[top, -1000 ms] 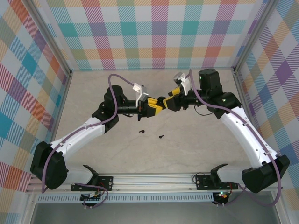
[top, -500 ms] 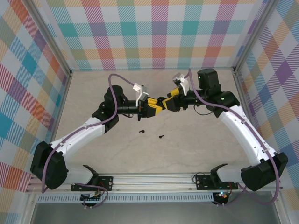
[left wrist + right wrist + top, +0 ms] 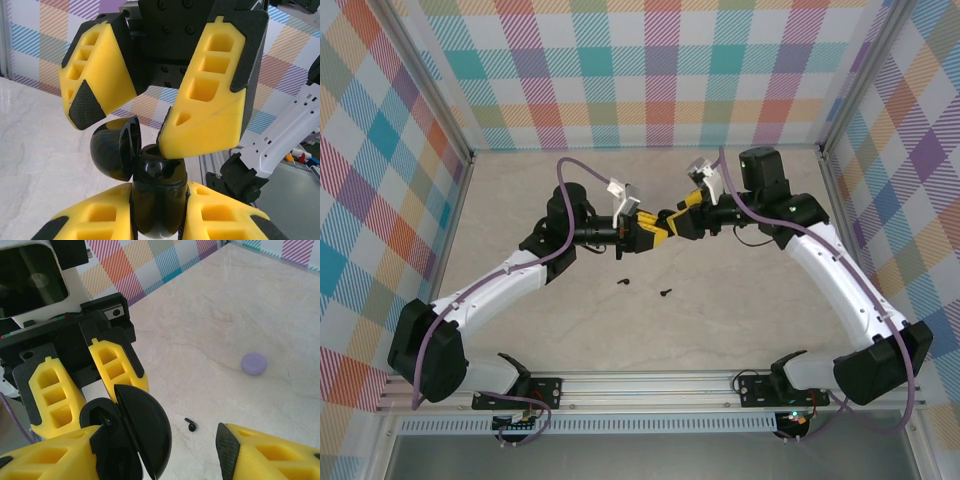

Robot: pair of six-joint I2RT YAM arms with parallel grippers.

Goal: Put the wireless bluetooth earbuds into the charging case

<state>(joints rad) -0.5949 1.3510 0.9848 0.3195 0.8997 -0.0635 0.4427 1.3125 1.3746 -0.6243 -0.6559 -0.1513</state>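
A black round charging case [image 3: 159, 200] is held up in mid-air, my left gripper [image 3: 159, 189] shut on its body. Its lid [image 3: 114, 150] stands swung open to one side. My right gripper [image 3: 160, 440] is open and straddles the open case [image 3: 135, 435]; one yellow finger [image 3: 207, 115] rests on the case's open top, the other [image 3: 100, 82] stands apart beyond the lid. The two grippers meet above the table's middle, left gripper [image 3: 648, 229] against right gripper [image 3: 678, 218]. Two black wireless bluetooth earbuds [image 3: 625, 282] [image 3: 666, 292] lie on the table below; one earbud [image 3: 191, 425] shows past the lid.
A pale lilac round case [image 3: 254, 363] lies shut on the marble table [image 3: 520, 200], away from the grippers. Checked walls close in the back and both sides. A metal rail [image 3: 650, 385] runs along the near edge by the arm bases.
Hardly anything: both arms have shifted slightly while the left keeps its hold on the case and the right stays open around it.
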